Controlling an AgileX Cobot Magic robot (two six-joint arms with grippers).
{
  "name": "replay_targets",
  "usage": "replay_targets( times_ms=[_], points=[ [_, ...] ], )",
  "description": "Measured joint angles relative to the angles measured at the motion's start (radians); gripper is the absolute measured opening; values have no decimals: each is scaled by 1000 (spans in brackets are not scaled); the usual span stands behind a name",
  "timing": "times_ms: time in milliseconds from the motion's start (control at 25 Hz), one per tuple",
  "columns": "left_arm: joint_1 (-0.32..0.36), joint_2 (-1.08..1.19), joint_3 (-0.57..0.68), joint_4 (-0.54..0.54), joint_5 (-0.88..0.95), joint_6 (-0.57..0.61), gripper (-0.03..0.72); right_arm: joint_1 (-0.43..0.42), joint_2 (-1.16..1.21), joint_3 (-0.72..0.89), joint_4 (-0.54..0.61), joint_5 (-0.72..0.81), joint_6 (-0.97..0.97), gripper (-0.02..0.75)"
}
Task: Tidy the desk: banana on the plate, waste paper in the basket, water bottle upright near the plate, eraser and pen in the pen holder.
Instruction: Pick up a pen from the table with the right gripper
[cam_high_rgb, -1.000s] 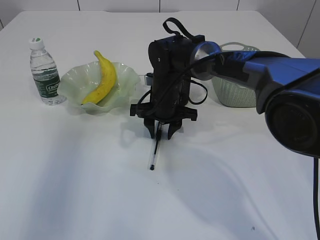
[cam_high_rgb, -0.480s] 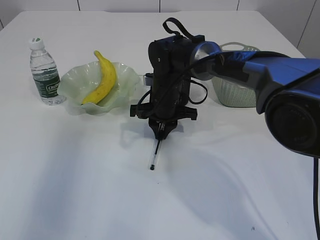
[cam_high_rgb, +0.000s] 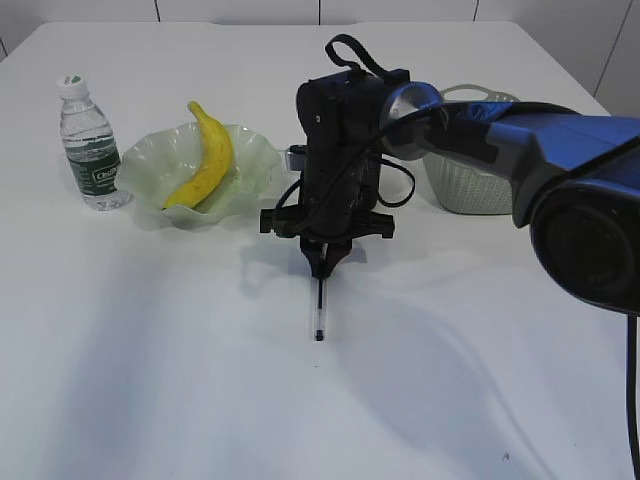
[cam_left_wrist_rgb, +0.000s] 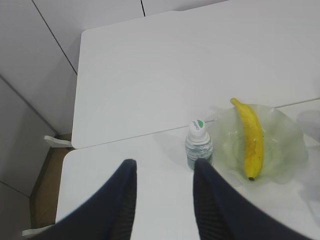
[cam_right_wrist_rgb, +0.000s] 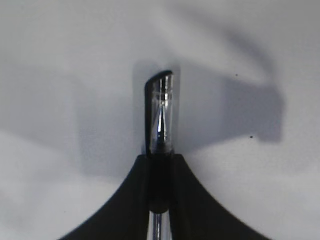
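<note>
The right arm is reaching in from the right, its wrist pointing straight down, and the right pincer (cam_high_rgb: 326, 262) is clamping the pen (cam_high_rgb: 319, 312) at mid-desk. The left pincer (cam_left_wrist_rgb: 161, 200) is hovering with jaws apart above the white desk (cam_high_rgb: 150, 380), well away from the water bottle (cam_left_wrist_rgb: 198, 145) and plate (cam_left_wrist_rgb: 285, 150).
</note>
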Motion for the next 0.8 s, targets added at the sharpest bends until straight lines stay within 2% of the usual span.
replay_targets(
  times_ms=[360,800],
  points=[
    [0,0,0,0,0,0,260,0,0,-11,-27,13,-63,56],
    [0,23,0,0,0,0,260,0,0,-170,-38,21,-102,56]
  ],
)
